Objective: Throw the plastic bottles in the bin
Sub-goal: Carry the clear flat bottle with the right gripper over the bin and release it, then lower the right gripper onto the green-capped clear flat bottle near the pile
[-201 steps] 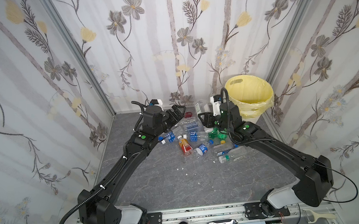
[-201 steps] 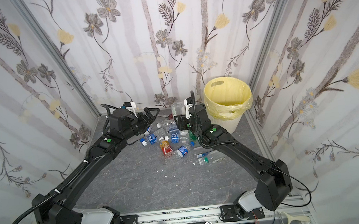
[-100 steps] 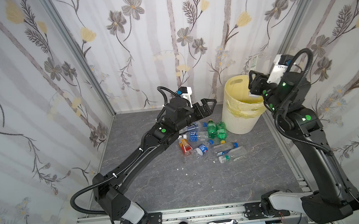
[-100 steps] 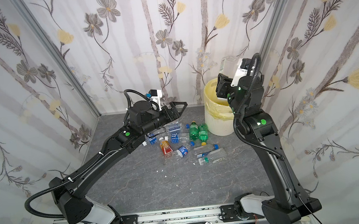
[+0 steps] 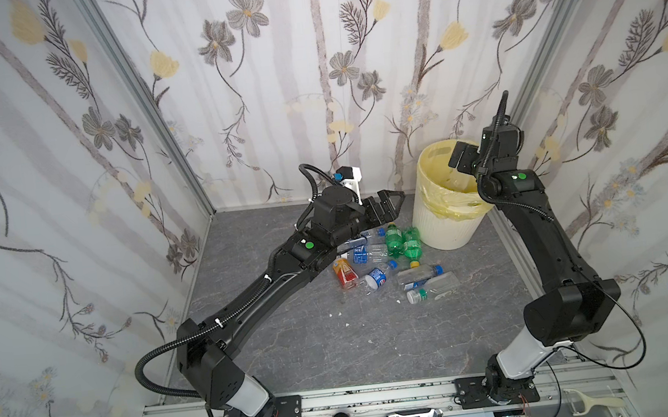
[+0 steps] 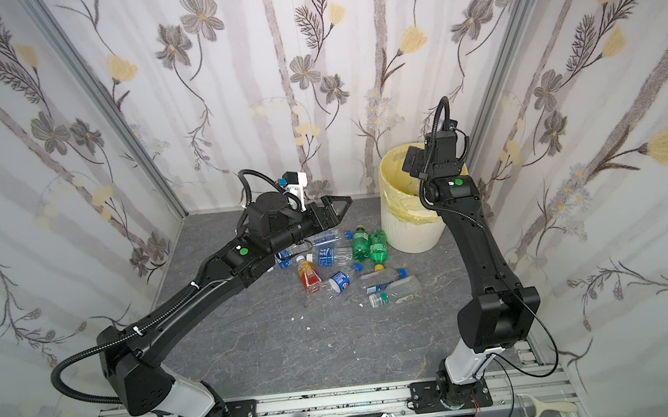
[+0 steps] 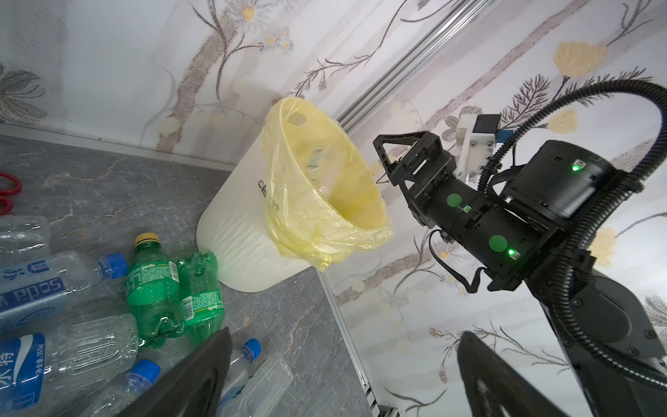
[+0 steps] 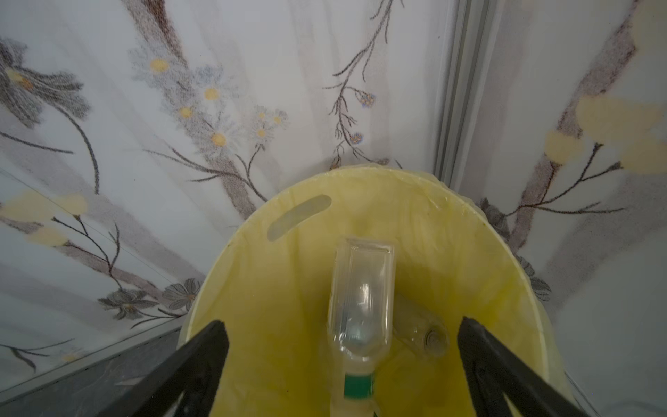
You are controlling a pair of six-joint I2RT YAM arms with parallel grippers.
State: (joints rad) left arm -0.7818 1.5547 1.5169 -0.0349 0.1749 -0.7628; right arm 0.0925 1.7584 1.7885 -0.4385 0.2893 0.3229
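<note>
— Yellow liner point(image 8: 288, 307) fills the right wrist view. Our right pincer point(image 8: 341, 325) hangs spread wide over the bin point(image 5: 446, 223), at two o'clock on the table point(image 5: 337, 343), gripping nothing.

— And the clear bottle point(image 8: 361, 299)?

— Inside the bin, between the jaws but touching neither. Its long axis runs away from the pincer, green-banded neck nearest it, flat base toward the bin's far wall. Dropping or settled, we cannot tell.

— Then we should hold centred over the mouth and rise straight, so no finger snags the liner.

— Our left pincer point(image 5: 385, 206) is spread too, empty, above the pile point(image 5: 375, 264). Two green bottles point(image 5: 393, 238) lie side by side, axes twelve to six, caps opposed.
</note>
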